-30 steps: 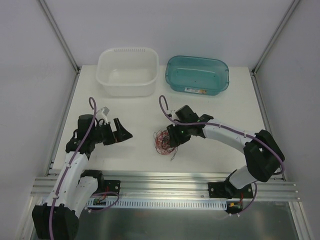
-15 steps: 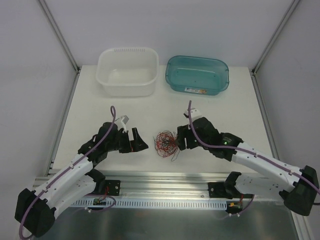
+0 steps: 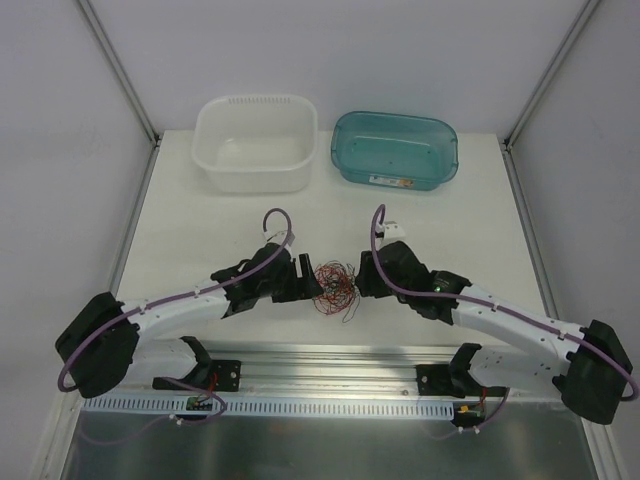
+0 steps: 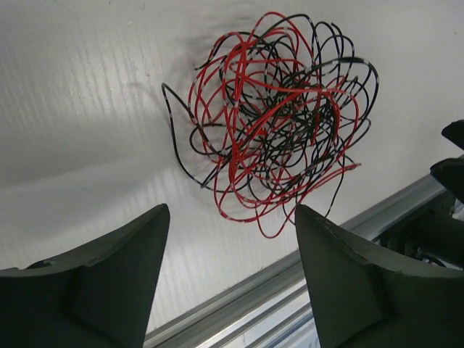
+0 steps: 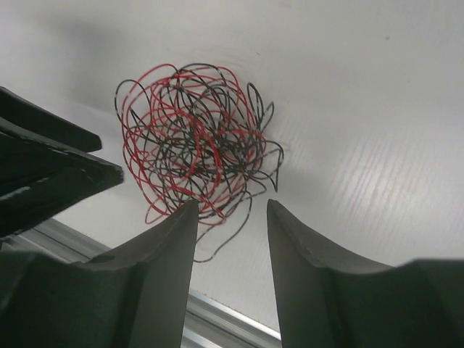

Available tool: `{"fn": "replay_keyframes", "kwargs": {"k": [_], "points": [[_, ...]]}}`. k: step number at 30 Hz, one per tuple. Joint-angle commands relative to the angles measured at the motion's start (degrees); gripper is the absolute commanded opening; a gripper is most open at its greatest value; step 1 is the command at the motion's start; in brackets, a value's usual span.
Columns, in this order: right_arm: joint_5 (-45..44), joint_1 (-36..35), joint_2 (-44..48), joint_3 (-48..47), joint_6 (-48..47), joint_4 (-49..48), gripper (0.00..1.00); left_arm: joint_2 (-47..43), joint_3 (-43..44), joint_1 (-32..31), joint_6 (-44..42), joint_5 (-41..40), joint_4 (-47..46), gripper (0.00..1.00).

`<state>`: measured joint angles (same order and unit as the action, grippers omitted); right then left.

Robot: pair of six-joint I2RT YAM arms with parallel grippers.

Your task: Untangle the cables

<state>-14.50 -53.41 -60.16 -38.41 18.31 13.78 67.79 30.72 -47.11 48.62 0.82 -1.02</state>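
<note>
Cables, a roundish tangle of thin red and black curly wires [image 3: 333, 284], lie on the white table [image 3: 200, 230] directly between the left end effector [image 3: 306, 282] and the right end effector [image 3: 361, 279], equally near both, each with fingers apart and empty.

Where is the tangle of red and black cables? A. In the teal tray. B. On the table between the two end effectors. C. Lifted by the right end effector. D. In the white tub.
B: the cables lie on the table, between the left end effector and the right end effector.
</note>
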Motion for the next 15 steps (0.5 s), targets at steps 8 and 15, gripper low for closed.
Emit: {"fn": "replay_keyframes", "kwargs": {"k": [8, 15], "points": [[2.1, 1.8, -11.9, -9.0, -2.6, -9.4, 0.41, 11.7, 6.2, -3.0, 1.8, -5.2, -5.3, 0.46], [4.4, 2.2, -17.2, -10.3, -2.0, -11.1, 0.37, 14.2, 6.1, -3.7, 1.8, -5.5, -5.8, 0.0]]}}
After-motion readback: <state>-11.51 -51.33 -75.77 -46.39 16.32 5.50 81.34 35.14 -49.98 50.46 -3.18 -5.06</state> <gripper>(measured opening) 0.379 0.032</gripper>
